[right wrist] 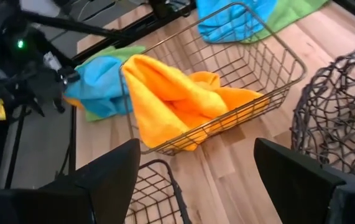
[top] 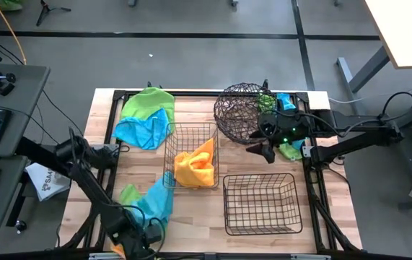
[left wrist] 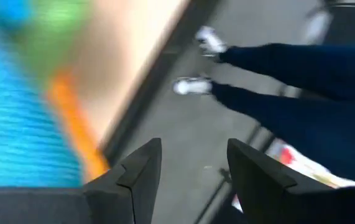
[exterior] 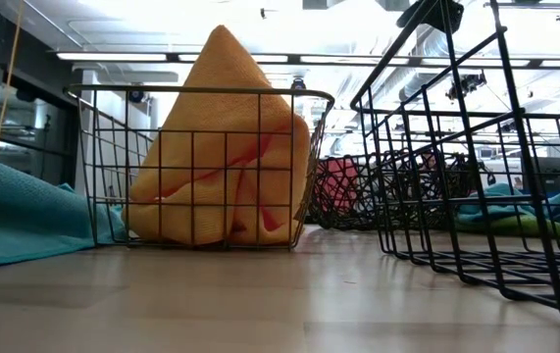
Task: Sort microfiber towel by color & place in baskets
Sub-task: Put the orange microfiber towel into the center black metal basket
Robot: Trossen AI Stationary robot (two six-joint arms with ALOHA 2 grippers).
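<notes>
High view shows the right end effector (top: 263,148) hovering beside the round basket (top: 242,112) at the far side of the tabletop (top: 198,217), fingers spread and holding nothing (the right wrist view confirms the wide gap). The left end effector (top: 130,242) hangs at the near edge, past the tabletop's rim, fingers parted and empty.

The middle rectangular basket (top: 190,155) already holds an orange towel (top: 195,167). The other rectangular basket (top: 260,204) appears empty, and I cannot tell for sure what the round one holds.

Left to sort, by my reading: a green and blue pile (top: 144,115) at the far left, a blue, green and orange pile (top: 150,202) near the left arm, and a few green and blue towels (top: 286,126) under the right arm. No color is fully done.
</notes>
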